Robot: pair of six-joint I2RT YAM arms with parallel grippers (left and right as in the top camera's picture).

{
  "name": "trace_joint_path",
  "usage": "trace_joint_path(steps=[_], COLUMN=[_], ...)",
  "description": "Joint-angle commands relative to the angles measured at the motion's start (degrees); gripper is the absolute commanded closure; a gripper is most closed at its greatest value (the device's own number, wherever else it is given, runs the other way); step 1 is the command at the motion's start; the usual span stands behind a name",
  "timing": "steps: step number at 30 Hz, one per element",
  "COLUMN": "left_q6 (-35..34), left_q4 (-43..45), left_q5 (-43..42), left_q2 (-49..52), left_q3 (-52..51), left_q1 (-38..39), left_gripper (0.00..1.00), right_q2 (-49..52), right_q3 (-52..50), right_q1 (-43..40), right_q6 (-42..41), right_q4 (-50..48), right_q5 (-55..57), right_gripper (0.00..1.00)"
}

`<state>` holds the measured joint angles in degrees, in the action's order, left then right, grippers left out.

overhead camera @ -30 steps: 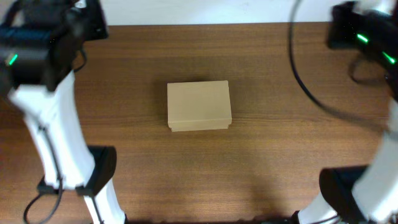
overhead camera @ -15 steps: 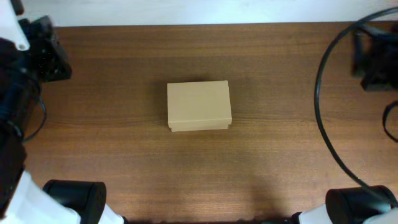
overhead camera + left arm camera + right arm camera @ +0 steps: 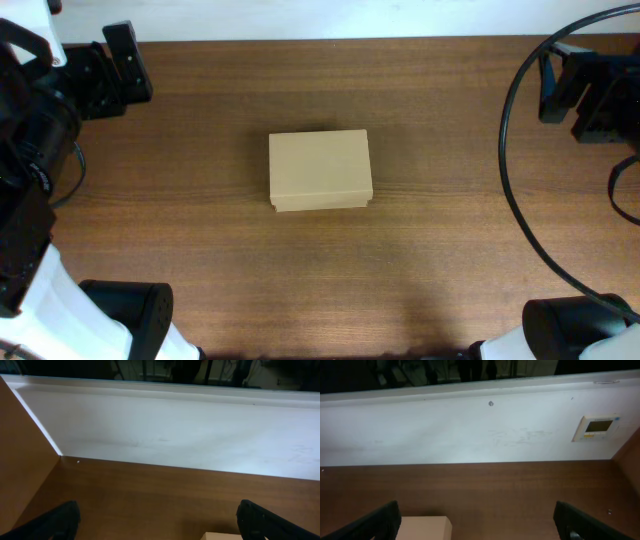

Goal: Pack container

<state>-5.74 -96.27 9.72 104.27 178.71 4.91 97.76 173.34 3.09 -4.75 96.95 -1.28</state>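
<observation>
The container (image 3: 320, 170), a plain tan cardboard box with its lid down, sits at the middle of the wooden table (image 3: 450, 260). My left gripper (image 3: 105, 75) hovers at the far left corner, open and empty, well clear of the box. My right gripper (image 3: 575, 95) hovers at the far right edge, also open and empty. In the left wrist view the left gripper (image 3: 160, 522) has wide-apart fingers (image 3: 60, 520), and a corner of the container (image 3: 220, 536) shows at the bottom. The right gripper (image 3: 477, 522) also stands wide, with the container (image 3: 425, 527) low left beside one of its fingers (image 3: 377, 520).
A white wall (image 3: 175, 425) runs along the table's far edge. A small wall panel (image 3: 597, 426) shows at the right. A black cable (image 3: 510, 170) loops over the table's right side. The arm bases (image 3: 125, 310) stand at the near corners.
Both grippers have gone from shut to wide open. Both arms have swung out towards the table's sides. The box has not moved.
</observation>
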Motion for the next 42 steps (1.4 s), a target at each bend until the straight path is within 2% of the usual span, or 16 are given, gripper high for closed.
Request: trace_joint_path(steps=[1, 14, 18, 22, 23, 28, 35, 42], left_q6=[0.68, 0.68, 0.68, 0.68, 0.68, 0.68, 0.68, 0.68], left_q4=[-0.09, -0.37, -0.37, -0.37, -0.37, -0.37, -0.37, -0.37], left_q5=[0.63, 0.63, 0.63, 0.63, 0.63, 0.63, 0.63, 0.63], left_q2=[-0.37, -0.37, -0.37, -0.37, -0.37, -0.37, -0.37, -0.37], left_q3=[0.04, 0.04, 0.04, 0.04, 0.04, 0.04, 0.04, 0.04], left_q1=[-0.04, -0.04, -0.04, -0.04, -0.04, -0.04, -0.04, -0.04], left_gripper=[0.00, 0.00, 0.00, 0.00, 0.00, 0.00, 0.00, 0.00], right_q2=[-0.22, -0.35, -5.88, -16.50, -21.92, -40.48, -64.63, -81.88], right_q3=[-0.28, -0.31, -6.08, -22.53, -31.67, -62.47, -101.83, -129.28], right_q1=[0.26, 0.26, 0.26, 0.26, 0.26, 0.26, 0.26, 0.26], right_q6=[-0.63, -0.63, 0.02, 0.00, 0.00, -0.04, -0.22, -0.22], right_q4=[0.33, 0.35, -0.50, -7.23, -12.35, -27.58, -42.25, -53.83], right_q5=[0.48, 0.48, 2.12, 3.74, 3.74, 3.45, 3.28, 3.28], right_gripper=[0.01, 0.01, 0.01, 0.01, 0.01, 0.01, 0.01, 0.01])
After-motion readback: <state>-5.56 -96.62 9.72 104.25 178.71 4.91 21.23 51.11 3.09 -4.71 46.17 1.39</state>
